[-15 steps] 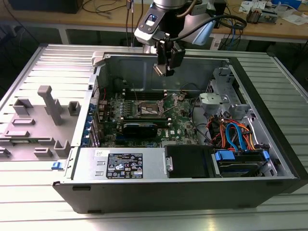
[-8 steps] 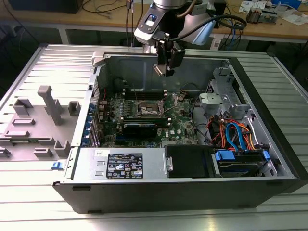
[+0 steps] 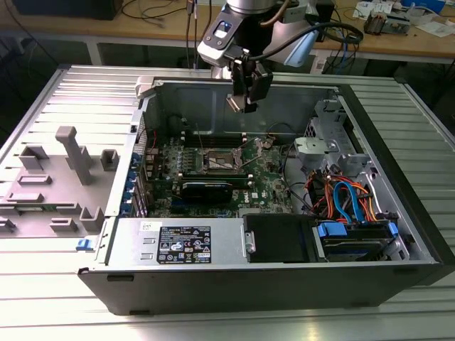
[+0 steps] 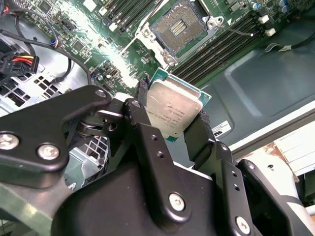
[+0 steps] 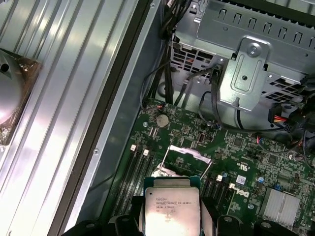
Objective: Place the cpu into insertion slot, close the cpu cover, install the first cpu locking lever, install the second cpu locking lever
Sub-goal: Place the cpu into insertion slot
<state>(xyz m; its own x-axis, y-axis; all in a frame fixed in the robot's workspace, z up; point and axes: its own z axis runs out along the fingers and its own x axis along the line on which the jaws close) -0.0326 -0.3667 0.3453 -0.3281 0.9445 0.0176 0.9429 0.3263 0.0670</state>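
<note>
Ribbed metal table [image 3: 227,323] carries the open case [image 3: 284,284], which lies on its side with cluttered benches behind it. From the exterior view I get the height: the gripper [image 3: 242,105] hangs above the case near its far wall, well clear of the board [image 3: 270,181] and the slot [image 3: 220,162].

Jaws are clamped on the cpu [image 4: 173,110], with a black finger [image 4: 142,98] on each of two opposite edges. It is square, so I can give it no long axis. Its silver top faces up toward both wrist cameras, with the green edge showing behind it and the printed side readable in the first wrist view (I won't read it off).

In the second wrist view I see the slot's bare greyish centre inside its frame, beyond the cpu and apart from it. In the first wrist view I see the cover [image 5: 189,153] as a silver plate tilted up off the slot, just past the cpu's far edge.
</note>
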